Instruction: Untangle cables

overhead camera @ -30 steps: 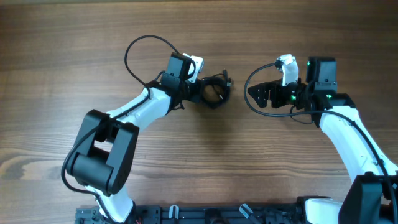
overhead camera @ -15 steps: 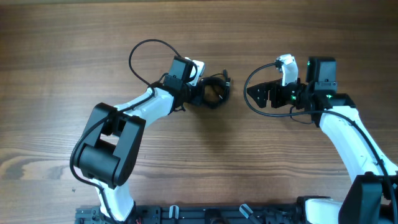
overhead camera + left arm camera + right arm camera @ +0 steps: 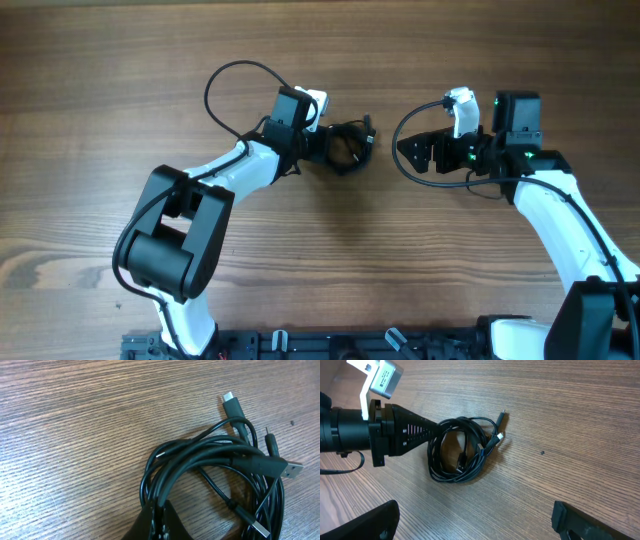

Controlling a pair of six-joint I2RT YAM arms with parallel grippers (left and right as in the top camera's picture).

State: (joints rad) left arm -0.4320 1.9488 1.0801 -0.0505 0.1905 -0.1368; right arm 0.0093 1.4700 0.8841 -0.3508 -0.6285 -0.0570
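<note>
The cables lie as one coiled bundle on the worktop, far of centre. The left gripper has its jaws closed on the strands at the coil's left edge. The plugs fan out from the coil's right, far side toward the right gripper, which hangs further right with jaws wide apart, so that arm looks better placed to draw an end out rightward.

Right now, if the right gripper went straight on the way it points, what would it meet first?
Probably the cable bundle, with its plug ends nearest; the gripper's height above it is hard to judge.
</note>
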